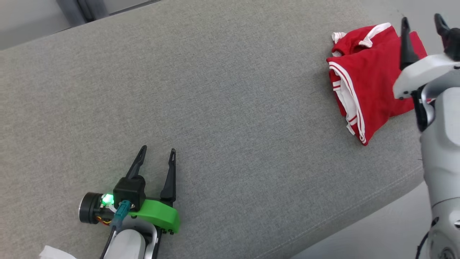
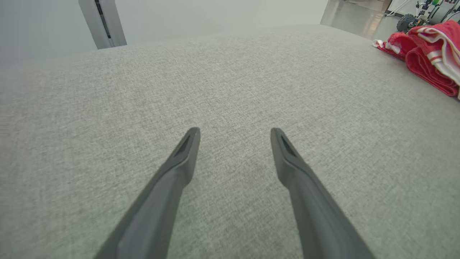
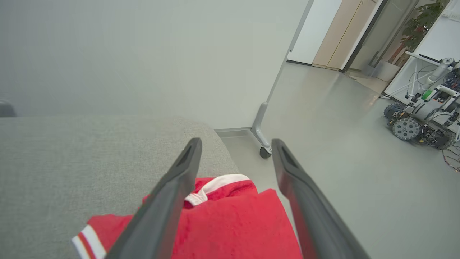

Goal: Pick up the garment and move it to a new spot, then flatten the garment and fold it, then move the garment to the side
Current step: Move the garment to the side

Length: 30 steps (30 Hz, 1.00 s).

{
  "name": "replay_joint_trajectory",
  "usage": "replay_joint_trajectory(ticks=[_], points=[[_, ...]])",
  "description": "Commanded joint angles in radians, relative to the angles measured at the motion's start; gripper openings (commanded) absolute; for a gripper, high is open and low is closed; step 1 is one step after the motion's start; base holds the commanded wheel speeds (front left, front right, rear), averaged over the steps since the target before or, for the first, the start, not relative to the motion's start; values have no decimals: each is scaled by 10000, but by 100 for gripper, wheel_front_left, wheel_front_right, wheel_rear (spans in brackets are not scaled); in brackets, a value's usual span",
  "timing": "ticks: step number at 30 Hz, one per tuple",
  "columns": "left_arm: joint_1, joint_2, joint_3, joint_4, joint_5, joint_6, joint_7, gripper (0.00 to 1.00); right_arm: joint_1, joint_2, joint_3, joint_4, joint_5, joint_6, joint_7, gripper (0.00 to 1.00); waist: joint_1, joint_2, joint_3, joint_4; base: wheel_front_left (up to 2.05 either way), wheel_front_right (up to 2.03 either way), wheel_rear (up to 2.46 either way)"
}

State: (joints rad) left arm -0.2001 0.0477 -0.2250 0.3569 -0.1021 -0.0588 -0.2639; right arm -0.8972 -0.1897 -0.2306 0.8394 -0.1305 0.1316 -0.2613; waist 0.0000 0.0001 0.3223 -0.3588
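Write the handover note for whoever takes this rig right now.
Left gripper: open, empty, over bare grey cushion, well apart from the garment.
Right gripper: open, empty, fingers above the garment.
Garment: red, white trim, folded in a bundle near the cushion's right edge.
Done: appears folded and set aside.
Left: probably just pull the right arm clear; check the fold.

One red garment point(image 1: 363, 72), one grey cushion point(image 1: 230, 108)
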Motion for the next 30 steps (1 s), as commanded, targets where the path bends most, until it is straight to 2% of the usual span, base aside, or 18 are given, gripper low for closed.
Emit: replay_joint_trajectory(ticks=[1, 7, 13, 23, 30], points=[[38, 66, 106, -63, 4, 116, 3, 100, 256, 291, 134, -661, 243, -22, -42, 100, 0, -1, -134, 162, 0, 0, 0], [170, 63, 357, -204, -176, 445, 3, 100, 1522, 1073, 807, -2852, 1412, -22, -43, 100, 0, -1, -474, 762, 0, 0, 0], [267, 59, 783, -414, -304, 771, 5, 100, 2896, 1341, 1366, -3986, 2185, -22, -42, 100, 0, -1, -791, 1582, 0, 0, 0], [710, 54, 1230, -403, -387, 1096, 3, 100, 4788, 1364, 1871, -3917, 2980, -20, -43, 100, 0, -1, -1444, 2670, 0, 0, 0], [1297, 54, 1375, -349, -480, 1291, 3, 100, 5791, 1362, 1896, -3734, 2978, -20, -43, 100, 0, -1, -2106, 3159, 0, 0, 0]])
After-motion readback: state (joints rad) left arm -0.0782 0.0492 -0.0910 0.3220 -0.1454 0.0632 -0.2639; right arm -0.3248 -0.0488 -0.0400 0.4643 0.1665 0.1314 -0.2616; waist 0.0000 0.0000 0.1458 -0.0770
